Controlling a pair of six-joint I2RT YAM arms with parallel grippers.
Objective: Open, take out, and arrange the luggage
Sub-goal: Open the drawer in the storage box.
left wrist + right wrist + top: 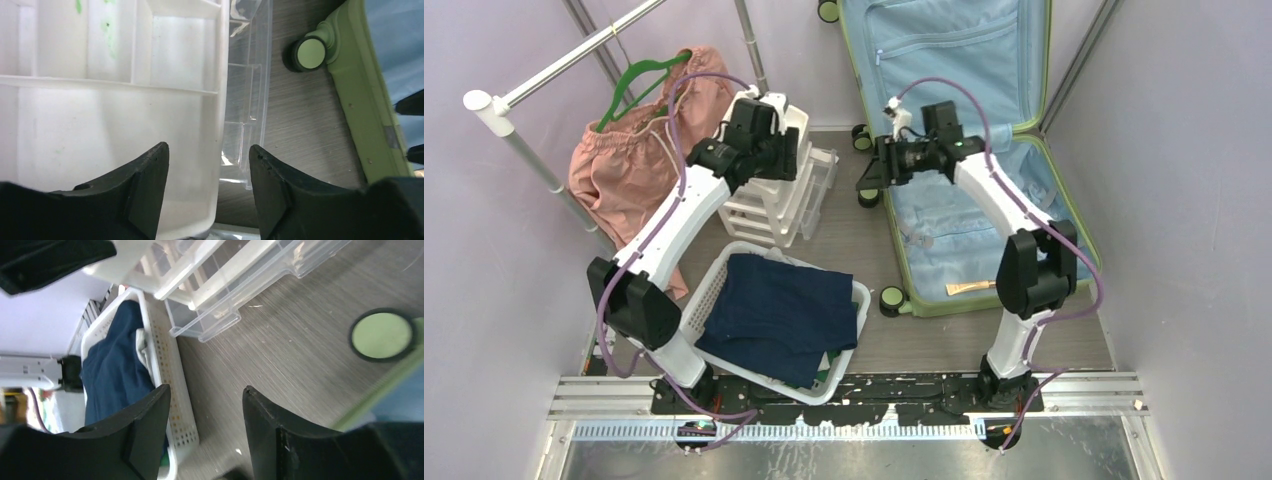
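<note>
The luggage is laid open on the surface at the right, with its lid stood up at the back. The left claw is held over the white drawers, with its fingers apart and nothing between them. The right claw is held by the luggage's left edge, also apart and empty.

Basket left of luggage

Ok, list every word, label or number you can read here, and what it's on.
No text is readable in any view.
Tube in the suitcase: too small to tell whether it carries print.
Drawer unit, basket: no markings visible.
</note>
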